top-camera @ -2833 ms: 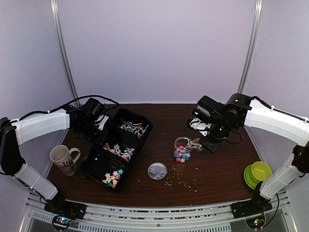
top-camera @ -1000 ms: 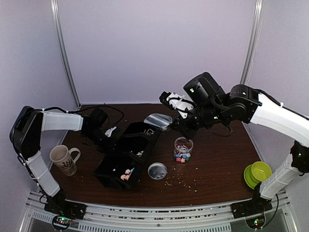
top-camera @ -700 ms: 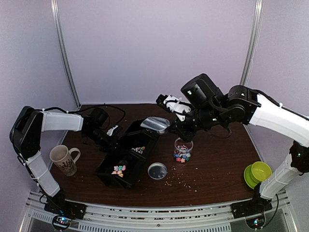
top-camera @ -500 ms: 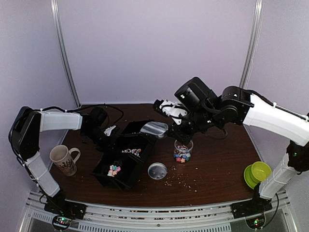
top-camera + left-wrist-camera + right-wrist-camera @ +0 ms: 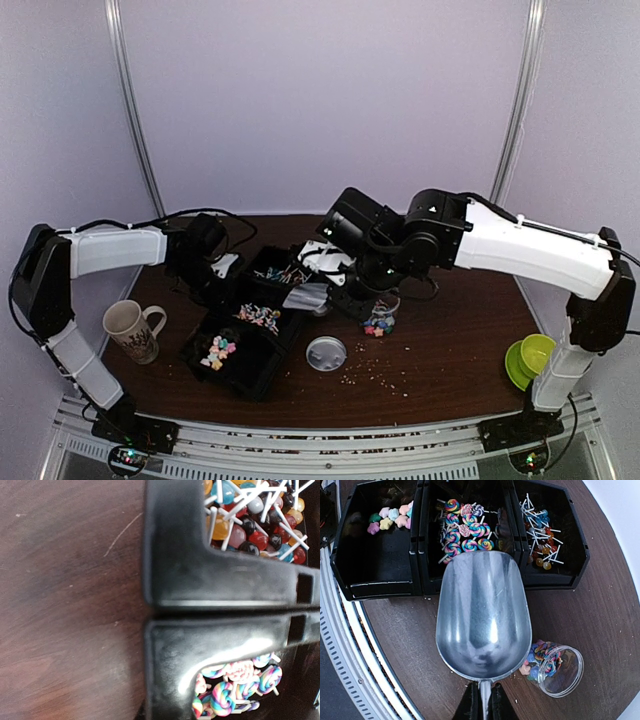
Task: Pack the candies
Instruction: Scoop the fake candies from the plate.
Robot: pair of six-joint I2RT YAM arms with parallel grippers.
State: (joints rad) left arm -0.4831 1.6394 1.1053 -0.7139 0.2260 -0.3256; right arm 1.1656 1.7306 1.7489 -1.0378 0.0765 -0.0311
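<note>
Your right gripper (image 5: 482, 703) was clenched on the handle of the metal scoop (image 5: 482, 615). The candies (image 5: 462, 532) lay ahead of it in three black bins (image 5: 380, 586), and the scoop's empty lip was still in the air above the bins. More candies sat in the clear jar (image 5: 574, 672), just beside the scoop. Your left gripper (image 5: 205, 262) was closed at the bins' outer wall. It appeared to pinch the rim, though its fingers were hidden.

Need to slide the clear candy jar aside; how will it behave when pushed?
Probably light: the clear jar looks thin-walled, only part-filled with candies. That low load suggests it slides on the smooth table rather than tipping. Its lid is off, so a knock could spill them.
</note>
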